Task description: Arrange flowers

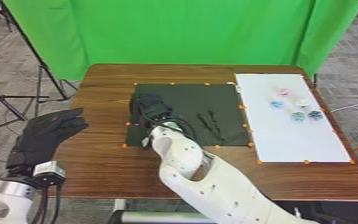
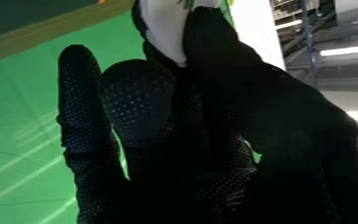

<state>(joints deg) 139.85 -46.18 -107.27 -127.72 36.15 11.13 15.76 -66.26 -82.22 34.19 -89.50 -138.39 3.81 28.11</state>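
Over the left part of the black mat (image 1: 189,92) is my right hand (image 1: 151,106), at the end of the arm that crosses the table's front edge. In the right wrist view, the thumb and fingers of my right hand (image 2: 238,85) pinch a smooth white object (image 2: 165,31), with thin green stems or leaves at its end. Exactly what the white object is, I cannot tell. Several small flower heads, among them a pink one (image 1: 285,92), a blue one (image 1: 277,104) and a dark teal one (image 1: 315,115), lie on the white sheet (image 1: 291,142). My closed left hand (image 1: 44,134) is over the table's left edge.
Two thin dark strands (image 1: 215,125) lie on the black mat, right of my right hand. Small orange markers line the edges of the mat and sheet. The brown table (image 1: 100,165) stands before a green backdrop (image 1: 184,30), with black tripod legs at the left.
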